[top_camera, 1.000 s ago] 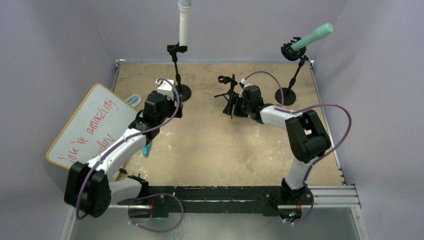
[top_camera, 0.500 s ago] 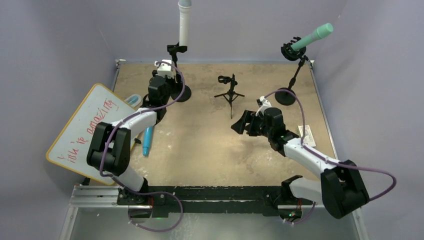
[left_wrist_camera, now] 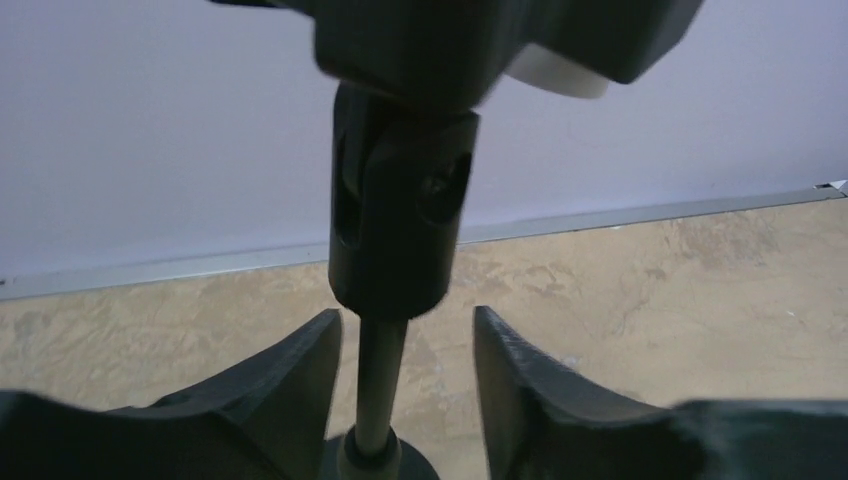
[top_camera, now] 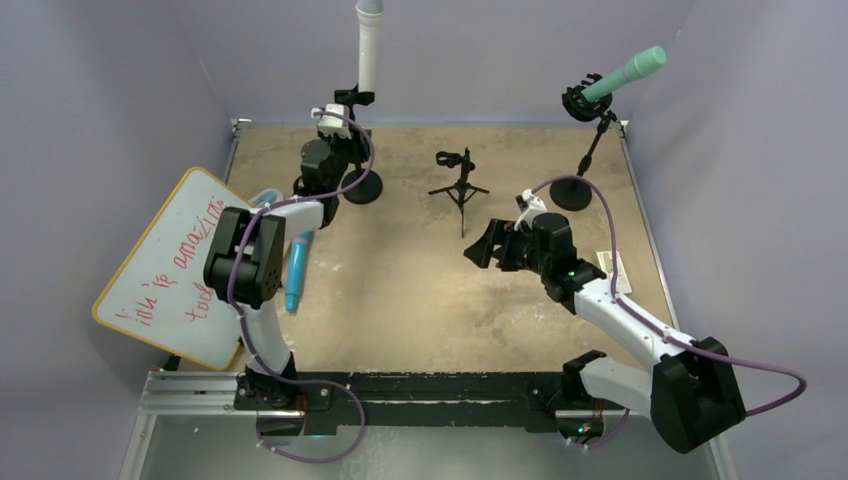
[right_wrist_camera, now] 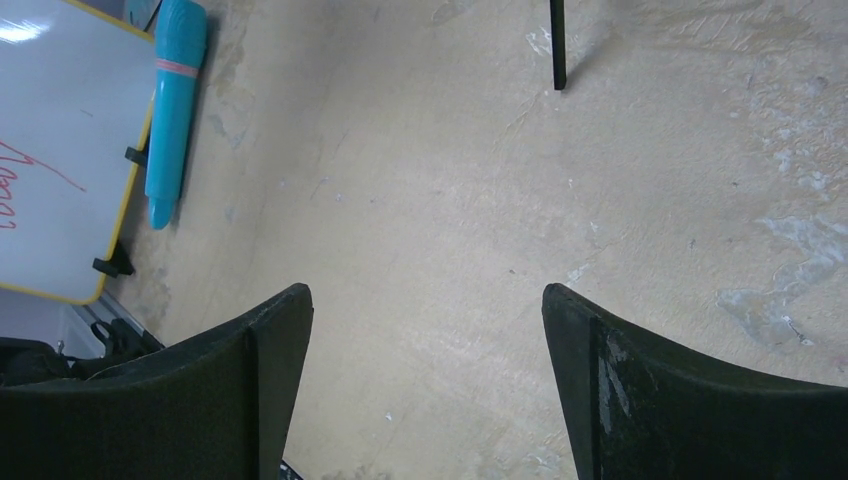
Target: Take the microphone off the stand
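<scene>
The white microphone (top_camera: 368, 50), a smooth cylinder with a grey cap, stands upright in a black clip (top_camera: 353, 97) on the left stand (top_camera: 366, 186), which has a thin pole and a round, flat base. It is seated at the back of the table, close to the rear wall.

The left gripper (left_wrist_camera: 405, 340) is part open. Its curved black fingers (left_wrist_camera: 290, 390) flank the thin metal rod (left_wrist_camera: 378, 385) below the stand's chunky swivel joint (left_wrist_camera: 400, 230), with a gap on each side, and it holds nothing. The pale edge at the top of that wrist view is probably the microphone's lower end; focus is too soft to confirm.

The right gripper (right_wrist_camera: 425, 300) is spread wide and empty over bare table, well apart from either stand.

The table (top_camera: 420, 300) is tan and matt, worn with pale scuffs. Plain lavender walls (top_camera: 120, 80) enclose it, and an aluminium rail (top_camera: 660, 385) runs along the near edge.

The top view alone shows a green microphone (top_camera: 625, 73) tilted in the right stand (top_camera: 571, 193) and a small black tripod (top_camera: 460, 185). A yellow-edged whiteboard (top_camera: 170, 270) with red writing lies at the left, with a teal marker (top_camera: 296, 265) just beside it. The right wrist view shows both of these, and one tripod leg tip.
</scene>
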Tool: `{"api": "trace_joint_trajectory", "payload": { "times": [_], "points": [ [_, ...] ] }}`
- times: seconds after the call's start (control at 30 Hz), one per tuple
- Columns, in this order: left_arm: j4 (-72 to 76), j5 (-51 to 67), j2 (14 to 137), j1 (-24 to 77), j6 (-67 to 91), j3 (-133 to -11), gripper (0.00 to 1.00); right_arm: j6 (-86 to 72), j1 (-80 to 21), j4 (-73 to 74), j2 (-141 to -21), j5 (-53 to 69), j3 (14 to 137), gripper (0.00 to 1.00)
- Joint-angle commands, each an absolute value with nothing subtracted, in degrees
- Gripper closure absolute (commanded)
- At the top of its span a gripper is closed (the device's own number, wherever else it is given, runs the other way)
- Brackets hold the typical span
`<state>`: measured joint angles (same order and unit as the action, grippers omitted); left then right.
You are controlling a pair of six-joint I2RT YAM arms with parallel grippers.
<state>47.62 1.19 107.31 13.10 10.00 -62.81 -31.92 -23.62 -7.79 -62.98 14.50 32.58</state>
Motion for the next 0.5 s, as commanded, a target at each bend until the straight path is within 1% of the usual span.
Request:
{"api": "trace_joint_trajectory", "payload": {
  "times": [0.0,0.07,0.27,0.47],
  "points": [
    [56.8,6.4,110.1,11.4,12.0,-65.2,0.62,-30.9,-23.7,-6.4,-62.2,14.9,34.9,0.14],
    [60.3,6.3,109.3,11.3,12.0,-62.5,0.78,-31.4,-23.7,-6.3,-61.5,14.6,34.3,0.14],
    [61.4,11.3,104.6,11.4,12.1,-55.5,1.0,-32.8,-23.7,-7.4,-60.8,14.6,32.7,0.13],
    [55.5,13.8,95.1,12.5,12.1,-48.5,1.0,-33.1,-23.7,-11.2,-63.0,17.9,32.5,0.14]
  ]
}}
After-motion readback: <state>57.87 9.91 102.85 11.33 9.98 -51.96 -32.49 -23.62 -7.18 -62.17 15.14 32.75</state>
